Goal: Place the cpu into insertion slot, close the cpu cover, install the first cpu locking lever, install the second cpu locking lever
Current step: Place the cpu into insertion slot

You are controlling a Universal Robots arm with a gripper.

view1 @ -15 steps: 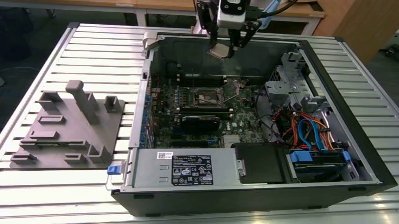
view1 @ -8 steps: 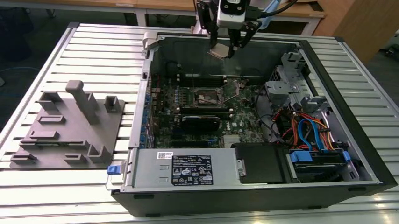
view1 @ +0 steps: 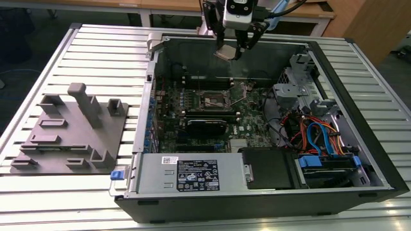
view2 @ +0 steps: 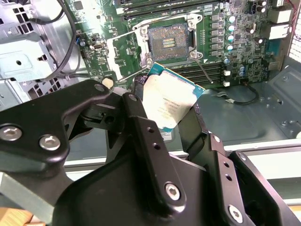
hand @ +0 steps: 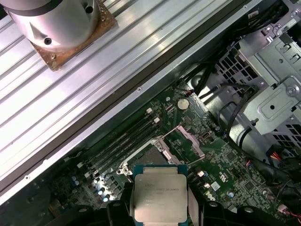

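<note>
In the exterior view our end effector (view1: 232,51), clamped on the cpu (view1: 225,52), hangs well above the insertion slot (view1: 214,100). In the second wrist view the cpu is tilted and the slot lies bare. In the first wrist view the cpu cover (hand: 186,139) stands open; we judge placement is in hand, calling for levelling and square alignment

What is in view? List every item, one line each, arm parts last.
cpu: one, silver-grey, held above the open case.
insertion slot: one, dark, on the motherboard, empty.
cpu cover: one, silvery, swung open beside the slot.
motherboard: one, green, inside the case.
case: one, black, lying open on the table.
power supply: one, silver, in the case's near corner.
fixture plate: one, grey, at the exterior view's left.
table: one, slatted silver metal, under everything.
fingers: two, black, shut on the cpu.
</note>
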